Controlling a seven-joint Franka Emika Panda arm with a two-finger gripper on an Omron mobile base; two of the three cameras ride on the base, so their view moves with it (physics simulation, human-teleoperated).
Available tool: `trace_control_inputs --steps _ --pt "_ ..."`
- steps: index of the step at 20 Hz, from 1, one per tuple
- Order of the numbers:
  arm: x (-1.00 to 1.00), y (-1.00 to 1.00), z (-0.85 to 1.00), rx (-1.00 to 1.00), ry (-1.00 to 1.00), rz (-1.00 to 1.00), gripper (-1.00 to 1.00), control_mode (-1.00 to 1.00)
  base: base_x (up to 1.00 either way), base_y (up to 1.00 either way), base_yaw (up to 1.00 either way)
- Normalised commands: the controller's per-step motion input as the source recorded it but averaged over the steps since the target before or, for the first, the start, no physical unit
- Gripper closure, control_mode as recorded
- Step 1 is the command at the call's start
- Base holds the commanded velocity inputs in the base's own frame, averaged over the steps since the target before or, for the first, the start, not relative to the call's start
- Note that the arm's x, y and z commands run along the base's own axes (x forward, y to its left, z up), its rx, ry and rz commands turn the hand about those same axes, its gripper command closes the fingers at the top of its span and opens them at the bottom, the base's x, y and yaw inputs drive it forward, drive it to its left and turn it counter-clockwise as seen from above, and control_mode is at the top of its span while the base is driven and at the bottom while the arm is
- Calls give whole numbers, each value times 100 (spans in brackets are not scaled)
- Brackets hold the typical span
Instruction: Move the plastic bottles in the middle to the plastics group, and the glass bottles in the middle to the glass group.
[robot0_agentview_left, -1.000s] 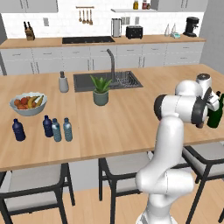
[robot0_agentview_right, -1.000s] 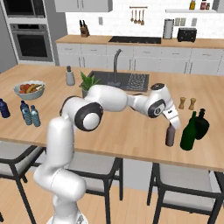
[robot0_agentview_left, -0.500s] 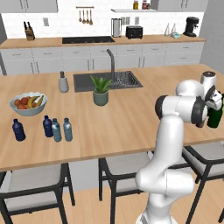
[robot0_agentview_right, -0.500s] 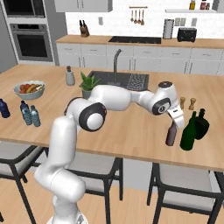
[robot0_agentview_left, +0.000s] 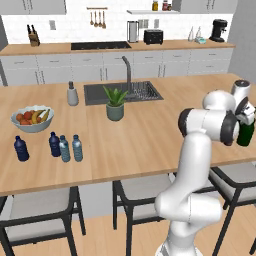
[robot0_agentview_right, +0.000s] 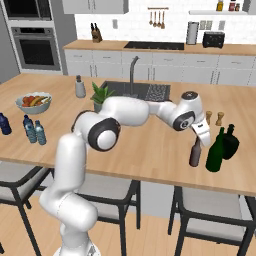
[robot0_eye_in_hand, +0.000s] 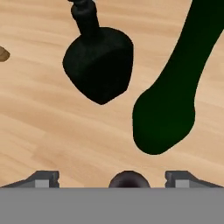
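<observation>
The slim dark brown glass bottle with the long narrow neck (robot0_agentview_right: 195, 153) stands upright on the wooden island counter (robot0_agentview_right: 150, 150), near its front edge at the right end, just beside the two large dark green glass bottles (robot0_agentview_right: 222, 145) that make up the glass group. In the hand view its round top (robot0_eye_in_hand: 127, 180) sits between the two dark finger tips (robot0_eye_in_hand: 43, 179), which stand spread wide on either side with a gap to the neck, so the two-finger gripper (robot0_agentview_right: 200, 134) is released rather than clamped. In the same view the squat dark green bottle (robot0_eye_in_hand: 98, 65) and the taller green one (robot0_eye_in_hand: 166, 109) stand on bare wood just beyond.

By my reading, the step in hand is the end of the glass delivery: the brown bottle appears set down with its group and let go. The next move calls for a straight lift clear of the neck without nudging the bottle into its neighbours, with no need then for a long swing or drive to the far left of the island.

There the two pale blue see-through ribbed plastic bottles (robot0_agentview_left: 71, 148) already stand, just right of a squat dark navy-blue bottle (robot0_agentview_left: 54, 144), with a second navy one (robot0_agentview_left: 20, 149) further left, in front of the fruit bowl (robot0_agentview_left: 32, 119).
</observation>
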Motion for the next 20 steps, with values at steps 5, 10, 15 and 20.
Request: trace_control_inputs --steps 5,10,15,20 --pt "-17 23 29 0 -10 0 -100 -100 0 0 0" --pt "-18 34 71 -4 -11 3 -100 -100 0 0 0" --pt "-80 26 33 -7 0 31 -100 -100 0 0 0" --pt "-79 62 4 -5 5 46 -100 -100 0 0 0"
